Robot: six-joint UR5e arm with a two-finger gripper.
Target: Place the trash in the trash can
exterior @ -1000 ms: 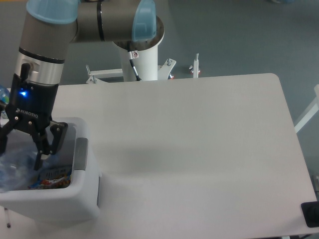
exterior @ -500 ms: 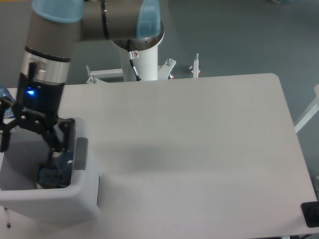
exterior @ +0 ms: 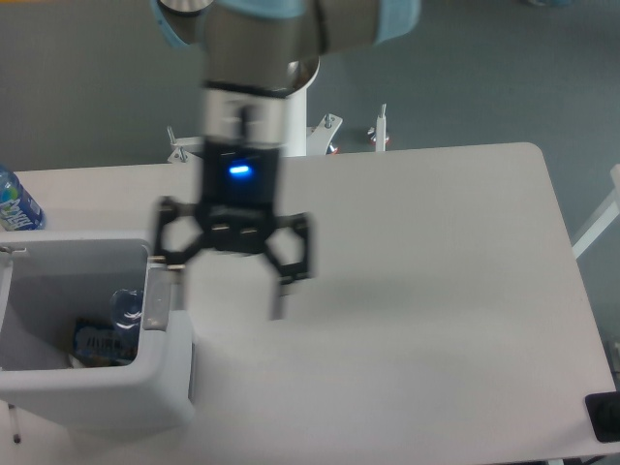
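The white trash can (exterior: 165, 373) stands at the table's left front corner. Inside it lie the blue-and-yellow snack packet (exterior: 97, 342) and part of the crushed clear bottle (exterior: 126, 308). My gripper (exterior: 229, 295) hangs over the table just right of the can's rim, blurred by motion. Its fingers (exterior: 278, 291) are spread wide, and it is open with nothing between them.
An upright blue-labelled water bottle (exterior: 14, 201) stands at the table's far left edge behind the can. The arm's white base post (exterior: 276, 121) rises behind the table's back edge. A dark object (exterior: 604, 417) sits at the front right corner.
The gripper has risen out of the trash can and swung right over the table. The packet and crushed bottle stay in the can.
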